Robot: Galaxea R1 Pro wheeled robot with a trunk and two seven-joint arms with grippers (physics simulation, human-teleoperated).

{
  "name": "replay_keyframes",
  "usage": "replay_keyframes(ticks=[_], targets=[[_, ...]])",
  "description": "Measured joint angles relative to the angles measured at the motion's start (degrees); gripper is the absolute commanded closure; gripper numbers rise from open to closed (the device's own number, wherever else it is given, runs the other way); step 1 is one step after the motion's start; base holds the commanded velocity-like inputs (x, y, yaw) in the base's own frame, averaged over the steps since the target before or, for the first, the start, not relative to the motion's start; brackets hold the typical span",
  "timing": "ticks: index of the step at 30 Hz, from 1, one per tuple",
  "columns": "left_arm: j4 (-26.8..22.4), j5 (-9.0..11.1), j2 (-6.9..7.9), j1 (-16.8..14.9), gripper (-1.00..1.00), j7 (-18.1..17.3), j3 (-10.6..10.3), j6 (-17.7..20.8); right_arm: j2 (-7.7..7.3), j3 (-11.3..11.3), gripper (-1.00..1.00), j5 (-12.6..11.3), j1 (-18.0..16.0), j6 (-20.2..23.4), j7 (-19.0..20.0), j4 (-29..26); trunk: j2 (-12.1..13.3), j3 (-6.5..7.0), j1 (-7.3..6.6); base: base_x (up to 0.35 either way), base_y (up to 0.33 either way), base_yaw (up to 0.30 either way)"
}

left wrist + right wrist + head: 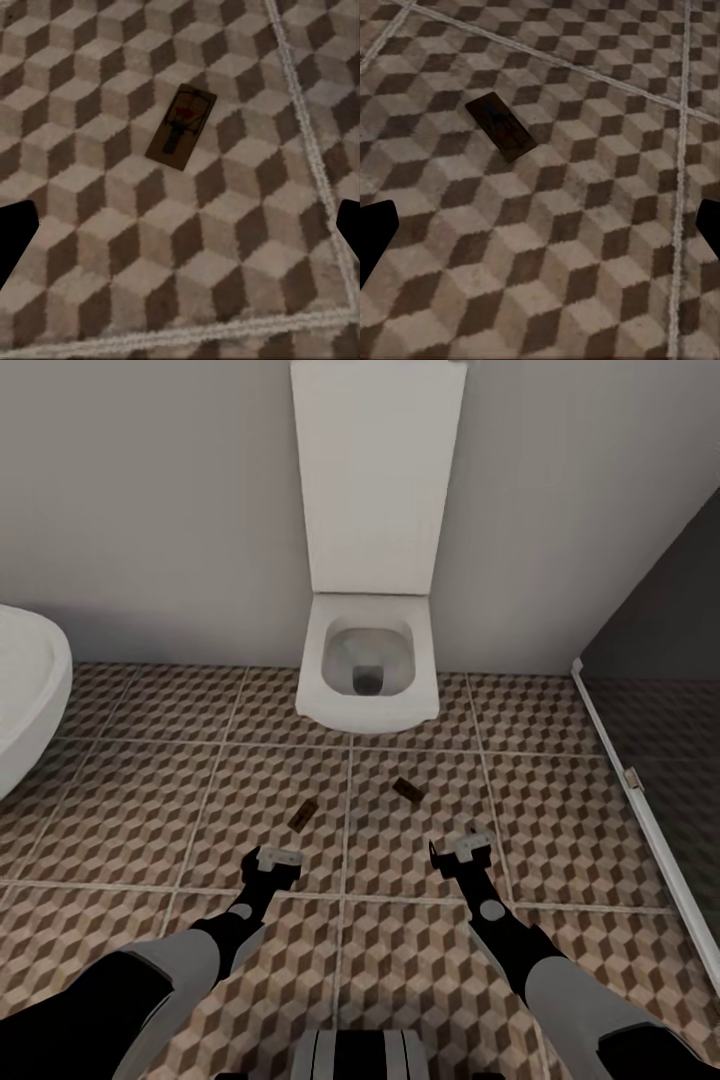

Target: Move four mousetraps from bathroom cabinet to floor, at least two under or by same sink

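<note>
Two small flat tan wooden mousetraps lie on the bathroom floor (150, 800) of brown, beige and white cube-pattern tiles, both just ahead of the claws and between them and the white toilet (368, 670). The left mousetrap (303, 814) (181, 127) lies just ahead of the left claw (272, 857), wire and red mark facing up. The right mousetrap (406, 790) (501, 125) lies ahead of the right claw (462, 847) and shows its wire and mechanism, facing up. Both claws hover low over the tiles with fingers spread apart and nothing between them. In each wrist view only the dark fingertips (16, 236) (376, 232) show at the frame edges, well apart from the trap. Part of a white rounded fixture (25, 690) stands to the left of the left claw, and a dark glass panel (650, 680) stands to the right of the right claw. Judgement: two traps appear to be placed, so two are likely outstanding. Hazards: a white basin is visible to the left of these traps, so the sink condition may be unmet if the remaining pair is set elsewhere. Driving the base forward or lowering an arm could strike or shift either trap. A re-grasp of a board lying this flat could slip, since the fingers must close along thin edges against the tiles.
</note>
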Motion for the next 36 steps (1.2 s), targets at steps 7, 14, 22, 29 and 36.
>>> replay_keyframes(ticks=[7,14,22,29,36], targets=[[0.0,0.0,-0.03,0.4,-1.0,0.0,0.0,0.0,0.08,0.0,-1.0,-0.1,0.0,-0.7,0.0,2.3,2.8,1.26,-1.54,0.0,0.0,0.0],[0.0,0.0,-0.08,0.7,-1.0,0.0,0.0,0.0,0.27,0.0,-1.0,-0.1,0.1,-1.6,0.1,5.3,5.6,2.51,-3.08,0.0,0.0,0.0],[0.0,0.0,-0.08,0.7,-1.0,0.0,0.0,0.0,0.57,0.0,-1.0,-0.1,0.1,-2.3,0.1,6.1,8.8,3.95,-4.83,0.0,0.0,0.0],[0.0,0.0,-0.08,0.8,-1.0,0.0,0.0,0.0,0.61,0.0,-1.0,-0.1,0.1,-2.3,0.1,6.2,11.6,5.22,-6.37,0.0,0.0,-0.004],[0.0,0.0,-0.18,0.9,-1.0,0.0,0.0,0.1,0.63,0.0,-1.0,-0.2,0.1,-2.3,0.1,6.2,14.4,6.92,-7.91,0.0,0.0,-0.077]])
